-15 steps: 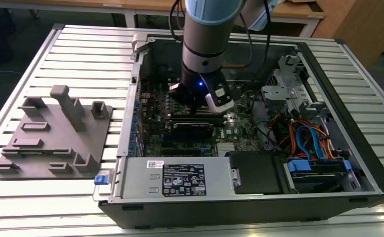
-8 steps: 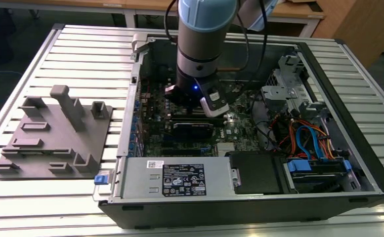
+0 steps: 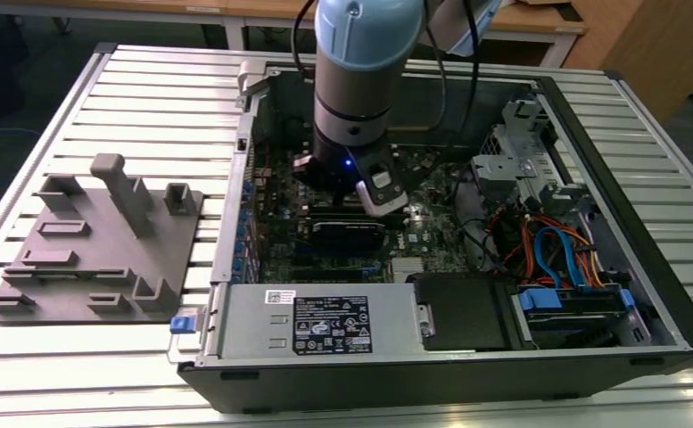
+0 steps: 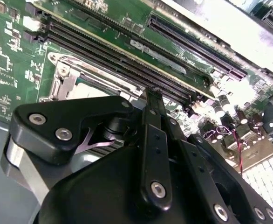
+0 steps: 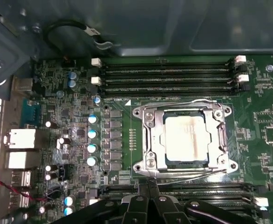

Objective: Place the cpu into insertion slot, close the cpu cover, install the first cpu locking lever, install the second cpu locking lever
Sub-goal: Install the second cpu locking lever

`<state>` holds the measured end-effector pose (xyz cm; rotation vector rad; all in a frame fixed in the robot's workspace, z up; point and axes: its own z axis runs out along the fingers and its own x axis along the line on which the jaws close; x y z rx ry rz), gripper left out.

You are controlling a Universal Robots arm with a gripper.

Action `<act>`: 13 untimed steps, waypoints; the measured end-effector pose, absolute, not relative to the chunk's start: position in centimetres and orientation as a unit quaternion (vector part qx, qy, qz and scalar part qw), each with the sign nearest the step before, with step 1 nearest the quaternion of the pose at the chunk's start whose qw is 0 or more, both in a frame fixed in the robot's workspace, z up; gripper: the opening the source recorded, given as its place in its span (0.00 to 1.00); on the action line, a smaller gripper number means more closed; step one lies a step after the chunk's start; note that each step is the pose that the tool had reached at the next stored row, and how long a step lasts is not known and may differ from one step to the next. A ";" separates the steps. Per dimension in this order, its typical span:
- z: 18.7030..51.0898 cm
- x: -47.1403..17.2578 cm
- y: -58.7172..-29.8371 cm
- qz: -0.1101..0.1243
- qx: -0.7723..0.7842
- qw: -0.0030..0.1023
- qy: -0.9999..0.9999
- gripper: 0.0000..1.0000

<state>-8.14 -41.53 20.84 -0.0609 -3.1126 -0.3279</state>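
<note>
The cpu [image 5: 185, 140] lies in the insertion slot [image 5: 229, 112], its silver-grey top showing through the cut-out of the cpu cover [image 5: 151, 137], which is folded down flat over it. One thin wire lever [image 5: 183, 103] runs along one side of the socket and another lever [image 5: 192, 175] along the opposite side; I cannot tell whether they are latched. My gripper [image 5: 149, 184] is shut with nothing between its fingers, its tips just beside the socket edge near the second lever. In the second wrist view the gripper [image 4: 153, 93] points at the cover [image 4: 66, 81]. In the exterior view the gripper [image 3: 376, 201] is down inside the case.
The motherboard sits in an open computer case [image 3: 631, 178] on a slatted table. Long black memory slots [image 5: 169, 74] flank the socket on both sides. A power supply [image 3: 310, 321] and coloured cables [image 3: 548, 250] fill the case front. A grey fixture [image 3: 96, 241] stands at the exterior view's left.
</note>
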 end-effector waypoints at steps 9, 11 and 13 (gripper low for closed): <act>20.5 -8.3 -42.4 -0.121 -0.019 0.006 -0.992 0.11; 20.4 -8.3 -42.5 -0.127 -0.019 0.006 -0.992 0.11; 20.3 -8.3 -42.7 -0.133 -0.019 0.006 -0.991 0.11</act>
